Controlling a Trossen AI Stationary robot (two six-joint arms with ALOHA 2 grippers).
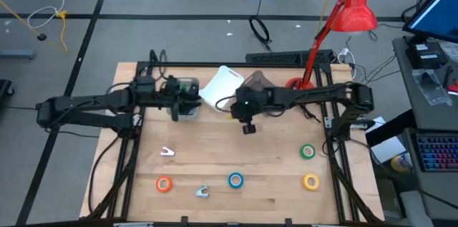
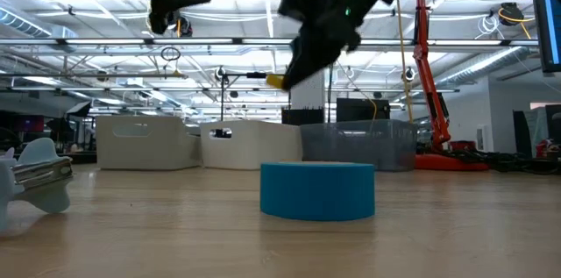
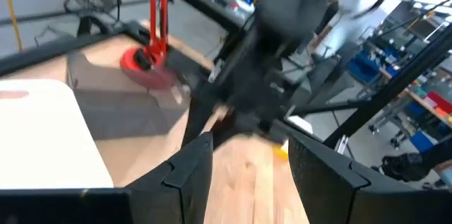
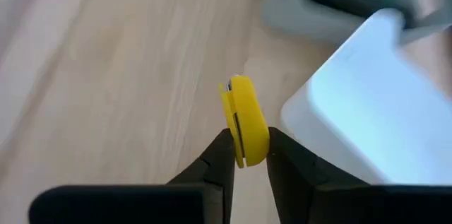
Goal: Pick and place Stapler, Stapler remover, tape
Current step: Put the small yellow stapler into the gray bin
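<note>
A: End effector check, right end effector (image 4: 246, 155) first — fingers clamped on a small yellow thing (image 4: 244, 119), can't tell what it is; held above the wooden surface (image 1: 236, 157), just beside the white bin (image 1: 221, 87)

B: Left end effector (image 3: 244, 171)?

A: Fingers (image 3: 189, 174) apart with a clear gap, nothing between them. It hangs over the clear bin (image 1: 187, 100) at the back left of the surface, near the right arm

B: Tape positions, high view?

A: Orange tape (image 1: 164, 183) front left, blue tape (image 1: 235, 180) front centre, yellow tape (image 1: 310, 181) front right, green tape (image 1: 308, 152) just behind the yellow one. All flat on the surface, well apart from both arms

B: Other items?

A: Two small silver-white tools, one (image 1: 167, 152) behind the orange roll, one (image 1: 202, 192) between orange and blue. Grey bin (image 1: 256, 81) right of the white one, red lamp (image 1: 351, 11) at the back right corner
</note>
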